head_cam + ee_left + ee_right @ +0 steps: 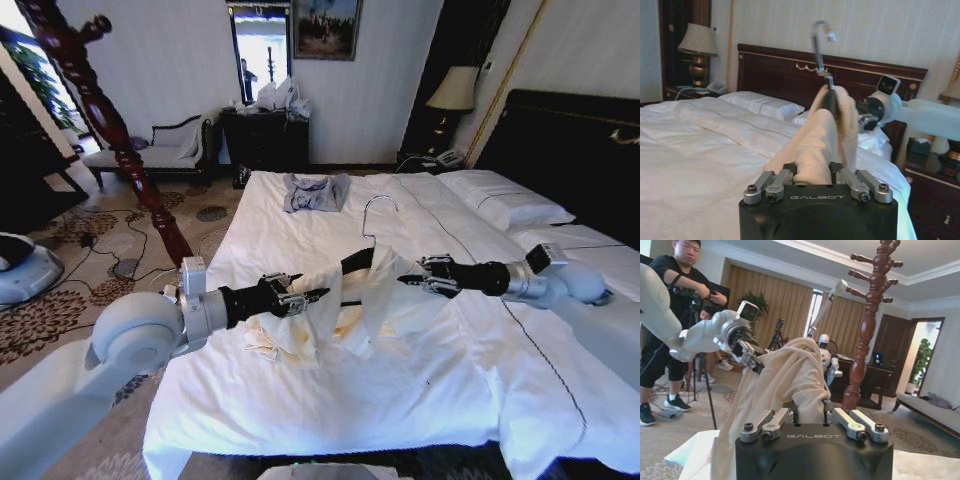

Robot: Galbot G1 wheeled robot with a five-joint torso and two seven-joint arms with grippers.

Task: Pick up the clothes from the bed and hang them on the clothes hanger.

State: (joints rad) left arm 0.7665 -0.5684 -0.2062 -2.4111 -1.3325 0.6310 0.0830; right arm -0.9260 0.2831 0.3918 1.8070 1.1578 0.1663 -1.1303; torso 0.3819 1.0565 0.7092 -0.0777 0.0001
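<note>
While both grippers' jaws pinch cream clothes (370, 290) over bed (330, 400), left wrist view reveals hanger hook (821, 42).

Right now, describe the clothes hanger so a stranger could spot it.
Over the middle of the white bed, between the left hand and right hand, cream clothes drape it. The clothes hanger is black, with a silver hook rising above the fabric.

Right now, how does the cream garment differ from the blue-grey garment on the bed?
The cream garment is held above the bed, draped over the black hanger between the left pincer and the right pincer; the blue-grey garment lies flat and untouched near the far end. The cream garment is larger and plain; the blue-grey one is smaller, with a faint print. Both are soft cloth.
</note>
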